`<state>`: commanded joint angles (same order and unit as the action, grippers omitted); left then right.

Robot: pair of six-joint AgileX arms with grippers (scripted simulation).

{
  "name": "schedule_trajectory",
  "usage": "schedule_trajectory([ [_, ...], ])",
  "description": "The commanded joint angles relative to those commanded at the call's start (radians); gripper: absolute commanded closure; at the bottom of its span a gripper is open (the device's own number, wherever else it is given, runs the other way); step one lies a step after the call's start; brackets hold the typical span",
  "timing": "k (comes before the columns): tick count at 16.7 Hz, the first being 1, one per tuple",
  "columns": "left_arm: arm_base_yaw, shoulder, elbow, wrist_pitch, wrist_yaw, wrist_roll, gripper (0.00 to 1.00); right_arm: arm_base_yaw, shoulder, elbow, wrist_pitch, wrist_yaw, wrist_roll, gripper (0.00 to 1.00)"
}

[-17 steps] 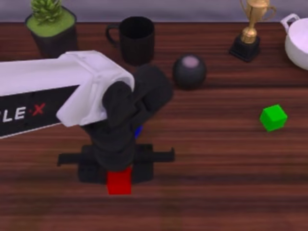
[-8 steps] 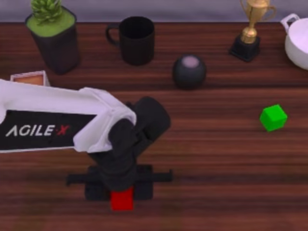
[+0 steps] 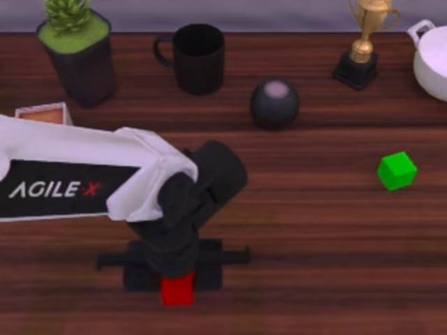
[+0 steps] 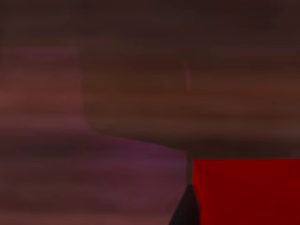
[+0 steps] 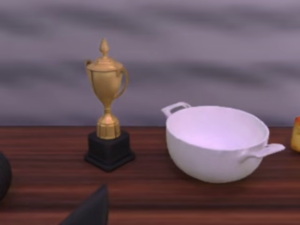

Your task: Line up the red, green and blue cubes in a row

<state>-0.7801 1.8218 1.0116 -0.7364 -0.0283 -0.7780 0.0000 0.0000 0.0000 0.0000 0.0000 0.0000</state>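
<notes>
Low over red cube (image 3: 177, 290), left arm (image 3: 105, 183)

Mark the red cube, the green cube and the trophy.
red cube (image 3: 177, 289), top view, its top face.
green cube (image 3: 397, 170), top view, its top face.
trophy (image 5: 107, 83), right wrist view, its gold cup.

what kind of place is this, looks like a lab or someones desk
Likely a rendered tabletop test scene, not a lived-in desk: a dark wooden table carries unrelated props, a gold trophy, a potted plant and a white pot.
</notes>
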Motion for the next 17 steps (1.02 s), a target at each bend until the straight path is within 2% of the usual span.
schedule_trajectory([
  [8, 0.000, 0.000, 0.000, 0.000, 0.000, 0.000, 0.02, 0.000, 0.000, 0.000, 0.000, 0.000, 0.000, 0.00],
  [17, 0.000, -0.001, 0.000, 0.000, 0.000, 0.000, 0.00, 0.000, 0.000, 0.000, 0.000, 0.000, 0.000, 0.00],
])
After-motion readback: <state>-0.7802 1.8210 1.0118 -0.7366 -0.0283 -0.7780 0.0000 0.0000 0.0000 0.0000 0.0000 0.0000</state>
